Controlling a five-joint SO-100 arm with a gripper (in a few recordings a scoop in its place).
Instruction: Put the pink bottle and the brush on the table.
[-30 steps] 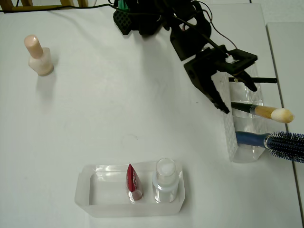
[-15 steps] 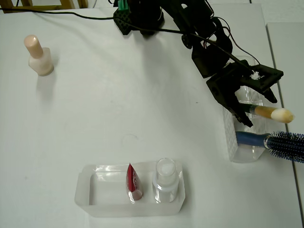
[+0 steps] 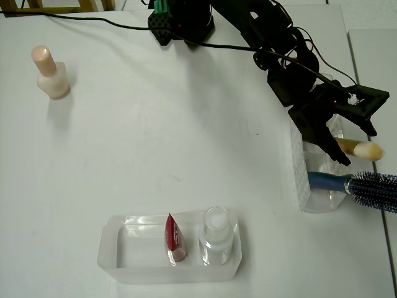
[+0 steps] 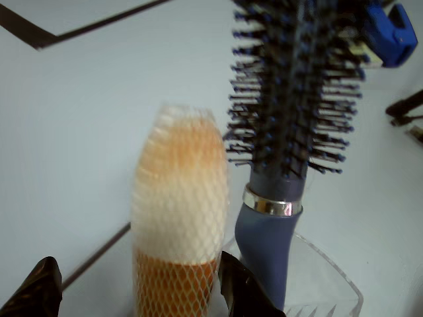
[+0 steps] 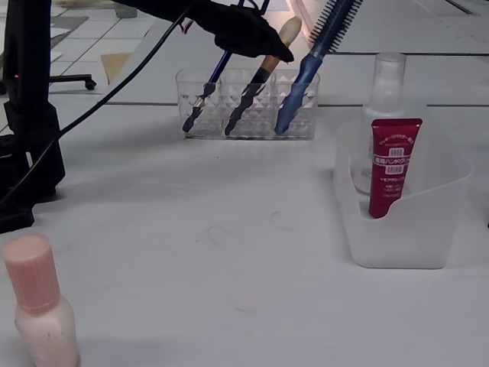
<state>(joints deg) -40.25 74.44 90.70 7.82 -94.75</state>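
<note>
The pink bottle (image 3: 49, 73) stands upright on the white table (image 3: 155, 124) at the far left, also close to the camera in the fixed view (image 5: 38, 306). The brush (image 3: 360, 148) leans in the clear organizer (image 3: 310, 186), its cream tip wrapped in netting (image 4: 178, 211). My black gripper (image 3: 356, 145) is open and straddles the brush just below the bristles. One fingertip (image 4: 36, 290) sits well to its left, the other (image 4: 241, 290) close on its right. The fixed view shows the gripper (image 5: 275, 47) over the brush (image 5: 263, 73).
A blue-handled hairbrush (image 3: 366, 184) leans in the organizer right beside the brush, and a thin black pencil (image 5: 210, 84) stands on its other side. A clear tray (image 3: 118, 261) at the front holds a red tube (image 3: 173, 239) and a clear bottle (image 3: 216, 236).
The arm has swung right and forward along the organizer, from beside its far end to over the brush. The open fingers now sit on either side of the brush.
</note>
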